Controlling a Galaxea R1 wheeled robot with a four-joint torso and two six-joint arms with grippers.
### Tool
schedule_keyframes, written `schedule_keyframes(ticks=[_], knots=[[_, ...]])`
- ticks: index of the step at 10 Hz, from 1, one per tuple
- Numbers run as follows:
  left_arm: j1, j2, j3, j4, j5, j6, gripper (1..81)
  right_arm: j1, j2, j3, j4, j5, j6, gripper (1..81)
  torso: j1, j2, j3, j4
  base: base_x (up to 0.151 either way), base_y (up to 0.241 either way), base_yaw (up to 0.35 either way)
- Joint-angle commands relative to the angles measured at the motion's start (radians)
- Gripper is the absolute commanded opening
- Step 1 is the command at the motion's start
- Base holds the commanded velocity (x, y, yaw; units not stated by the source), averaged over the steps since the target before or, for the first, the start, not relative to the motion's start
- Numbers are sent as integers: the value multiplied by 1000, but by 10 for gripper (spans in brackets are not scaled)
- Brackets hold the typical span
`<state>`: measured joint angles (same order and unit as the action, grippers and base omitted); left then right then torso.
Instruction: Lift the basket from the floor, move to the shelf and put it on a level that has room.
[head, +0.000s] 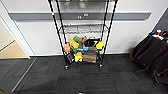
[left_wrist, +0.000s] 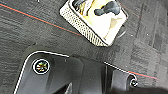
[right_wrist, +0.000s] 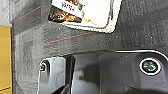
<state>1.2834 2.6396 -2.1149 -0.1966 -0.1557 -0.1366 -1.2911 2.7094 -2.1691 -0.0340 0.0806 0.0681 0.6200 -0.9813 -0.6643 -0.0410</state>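
My head view's upper edge cuts off the shelf (head: 83, 30); the basket (left_wrist: 85, 26) contents blur together.

You're looking at a basket (left_wrist: 82, 27) of beige woven fibre, rough-textured, sitting on matt dark grey carpet floor (left_wrist: 30, 35). The shelf (head: 83, 32) has glossy black posts and silvery wire tiers; a brown cardboard box (head: 89, 57) sits low on it.

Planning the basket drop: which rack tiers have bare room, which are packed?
On the shelf, the level second from the top shows bare wire grid between the black posts. The tier below is crowded with colourful toys, and the bottom tier holds a brown box and more items. The basket sits on the floor.
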Motion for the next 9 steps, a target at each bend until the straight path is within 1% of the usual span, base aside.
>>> schedule_keyframes(ticks=[1,4,6,8,9], knots=[[-40,-6,6,-6,56,-3,811,55,-18,19,3,-55,-1,811,63,-98,0,0,0,0,0],[-40,8,-33,-6,56,-5,811,54,-18,14,-6,-55,-1,811,129,-203,-1,0,0,0,0],[-40,14,-33,2,59,-3,811,49,-21,11,-7,-55,-1,811,173,-272,-1,0,0,0,0],[-40,14,-33,0,59,-3,811,55,-20,11,-7,-55,-1,811,215,-339,-80,0,0,0,0],[-45,13,-34,0,59,-3,811,58,-20,11,-7,-55,-1,811,232,-366,-102,0,0,0,0]])
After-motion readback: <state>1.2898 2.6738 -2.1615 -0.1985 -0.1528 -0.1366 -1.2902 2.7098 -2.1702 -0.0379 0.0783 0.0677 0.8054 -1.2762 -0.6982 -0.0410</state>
